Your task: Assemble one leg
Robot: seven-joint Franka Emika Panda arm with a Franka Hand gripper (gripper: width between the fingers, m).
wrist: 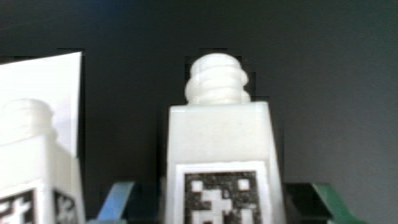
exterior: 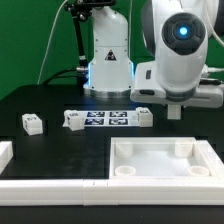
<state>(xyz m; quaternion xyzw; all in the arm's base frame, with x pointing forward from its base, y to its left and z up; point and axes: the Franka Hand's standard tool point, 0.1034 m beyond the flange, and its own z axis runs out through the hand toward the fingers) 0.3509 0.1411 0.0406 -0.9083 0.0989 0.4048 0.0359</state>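
Observation:
In the wrist view a white leg (wrist: pixel 217 130) lies level with its ribbed peg pointing away and a black-and-white tag on its face. My gripper (wrist: pixel 224 205) is closed on the leg, and its teal fingertips (wrist: pixel 121 200) stand on either side of the leg. A second leg (wrist: pixel 25 150) lies close beside it. In the exterior view the gripper (exterior: pixel 178 110) hangs low behind the large white panel (exterior: pixel 160 160) and the leg shows between its jaws. Other legs lie at the marker board's right end (exterior: pixel 143 117), at its left end (exterior: pixel 72 120) and further left (exterior: pixel 31 123).
The marker board (exterior: pixel 108 118) lies mid-table and also shows in the wrist view (wrist: pixel 45 85). A white rail (exterior: pixel 60 187) runs along the front edge. Another white part (exterior: pixel 5 155) lies at the exterior view's left. The robot base (exterior: pixel 108 60) stands behind.

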